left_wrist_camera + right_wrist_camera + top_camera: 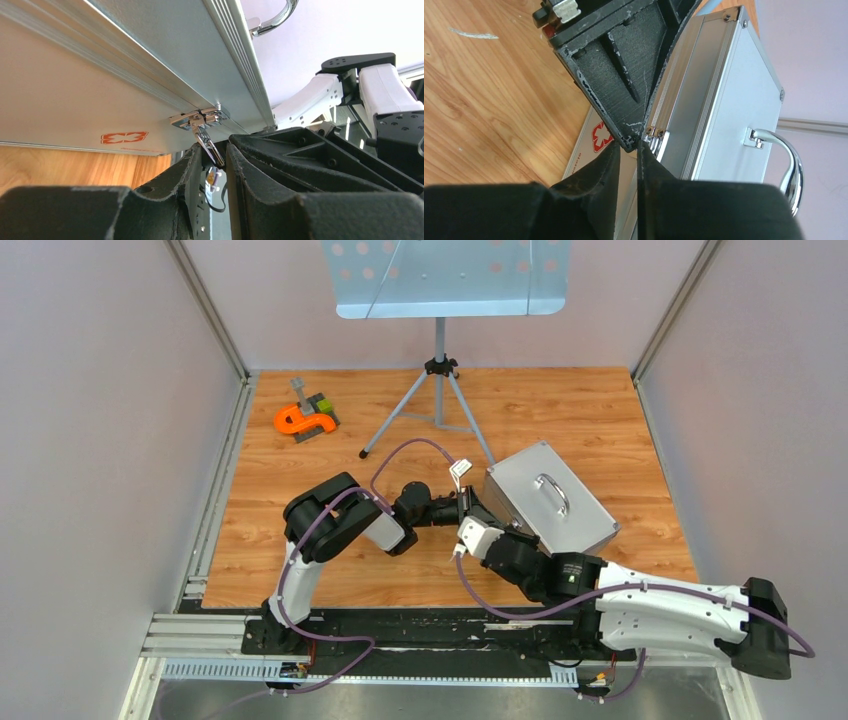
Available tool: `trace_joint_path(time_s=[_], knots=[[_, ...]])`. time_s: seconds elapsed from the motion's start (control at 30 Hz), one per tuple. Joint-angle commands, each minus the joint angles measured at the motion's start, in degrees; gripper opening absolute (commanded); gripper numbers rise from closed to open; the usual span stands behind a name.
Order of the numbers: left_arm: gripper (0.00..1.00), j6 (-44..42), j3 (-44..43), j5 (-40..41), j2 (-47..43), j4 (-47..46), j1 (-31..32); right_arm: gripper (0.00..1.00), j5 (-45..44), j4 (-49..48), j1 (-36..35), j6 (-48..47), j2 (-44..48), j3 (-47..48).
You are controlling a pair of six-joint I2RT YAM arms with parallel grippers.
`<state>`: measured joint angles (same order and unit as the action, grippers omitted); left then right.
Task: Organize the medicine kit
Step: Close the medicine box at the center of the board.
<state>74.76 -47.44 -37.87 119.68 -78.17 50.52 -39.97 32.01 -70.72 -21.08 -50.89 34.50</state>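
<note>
The silver aluminium medicine case (550, 502) lies closed and tilted on the wooden table, its chrome handle (553, 492) facing up. My left gripper (478, 508) is at the case's near-left side. In the left wrist view the left gripper (214, 150) has its jaws nearly together around the hanging tab of the chrome latch (200, 120). My right gripper (470, 533) is just below it. In the right wrist view the right gripper (628, 150) has its jaws almost closed, tips against the case (724, 110) beside a latch (656, 134) and the left gripper's finger.
A music stand's tripod (438, 390) stands behind the case, its perforated plate (445, 275) above. An orange clamp on a grey block (305, 420) sits at the far left. Side walls bound the table. The case bears a red cross logo (600, 136).
</note>
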Motion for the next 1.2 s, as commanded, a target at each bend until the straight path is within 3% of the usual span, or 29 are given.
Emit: trace_joint_path(time_s=[0.0,0.13,0.43,0.57,0.67,0.8,0.87,0.93,1.0,1.17], knots=[[0.34,1.27,-2.00,-0.81,-5.20,-8.75,0.44,0.11,-1.07,-1.68,-0.12,0.77,-2.15,-1.16],[0.34,1.04,-1.39,-0.77,-5.74,-8.76,0.45,0.00,-1.44,-1.77,-0.12,1.17,-2.42,-1.10],[0.34,1.28,-1.47,-0.66,-5.96,-8.75,0.44,0.00,-1.47,-1.72,-0.40,2.16,0.31,-0.31],[0.34,1.77,-1.84,-0.94,-6.29,-8.76,0.45,0.18,-1.04,-1.27,-0.52,5.56,6.18,1.80],[0.34,1.79,-1.86,-1.00,-6.55,-8.75,0.43,0.19,-0.51,-0.28,-0.68,7.36,10.88,3.77],[0.34,2.24,-2.50,-1.14,-6.12,-8.78,0.43,0.09,-2.24,1.71,-0.82,9.76,12.76,8.97],[0.34,2.45,-2.95,-1.13,-5.86,-8.76,0.45,0.13,-2.96,1.74,-0.82,11.48,12.45,12.17],[0.34,2.60,-3.41,-1.13,-5.57,-8.75,0.45,0.25,-3.75,2.15,-0.82,14.08,11.96,14.38],[0.33,2.81,-3.87,-1.20,-5.21,-8.75,0.45,0.31,-3.48,2.27,-0.82,17.07,11.54,16.35],[0.32,3.04,-4.14,-1.46,-5.03,-8.81,0.41,0.27,-1.66,1.49,-0.74,31.61,11.10,19.23]])
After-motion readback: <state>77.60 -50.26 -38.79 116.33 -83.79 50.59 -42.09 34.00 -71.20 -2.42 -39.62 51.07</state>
